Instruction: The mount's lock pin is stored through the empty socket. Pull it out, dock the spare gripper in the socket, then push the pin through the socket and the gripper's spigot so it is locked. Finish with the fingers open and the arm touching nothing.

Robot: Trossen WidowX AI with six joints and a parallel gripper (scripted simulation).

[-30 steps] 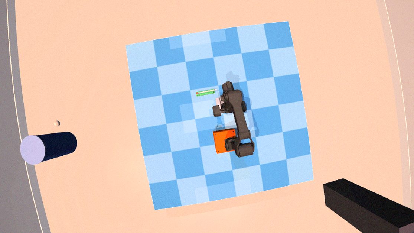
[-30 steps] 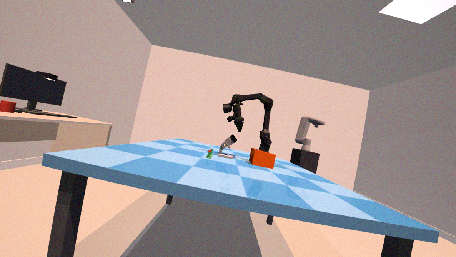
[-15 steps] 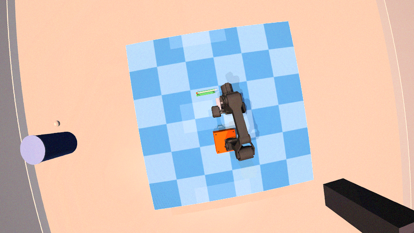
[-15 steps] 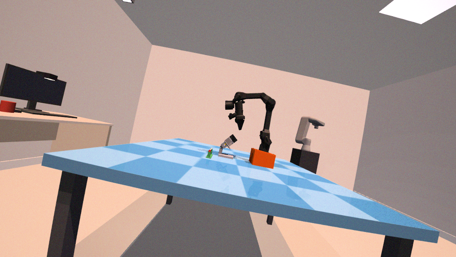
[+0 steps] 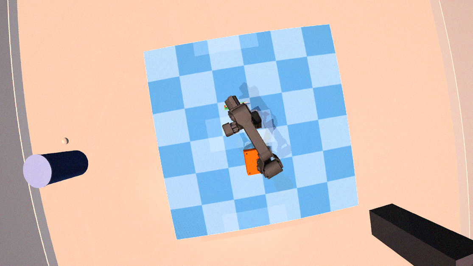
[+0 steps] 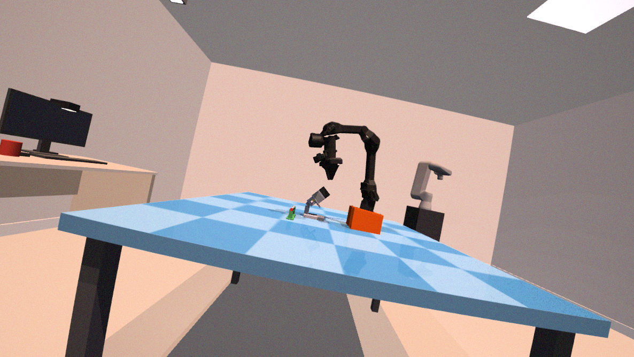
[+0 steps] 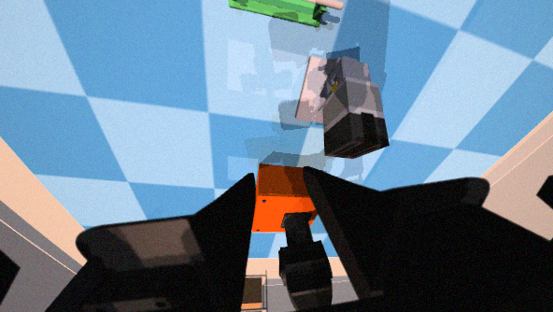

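Note:
The mount's pale base plate (image 6: 311,216) (image 7: 304,95) is on the table. The spare gripper (image 6: 316,198) (image 7: 356,100), grey with a black end, sits tilted over it on the mount; a small yellow part (image 7: 334,87) shows beside its body. The socket's inside and any pin through it cannot be made out. A green holder (image 6: 290,216) (image 7: 280,10) stands beyond the mount and bears a pale rod (image 7: 333,4) (image 5: 225,106) with a red end. My gripper (image 6: 329,178) (image 7: 278,175) is partly open and empty, high above the mount and touching nothing; my arm hides the mount in the top view.
An orange box (image 5: 250,162) (image 6: 365,221) (image 7: 285,205) stands by the arm's base. The blue checkered table (image 5: 188,221) (image 6: 177,241) ends well beyond these objects. A desk with a monitor (image 6: 48,119) and a pale arm on a black stand (image 6: 423,221) are off the table.

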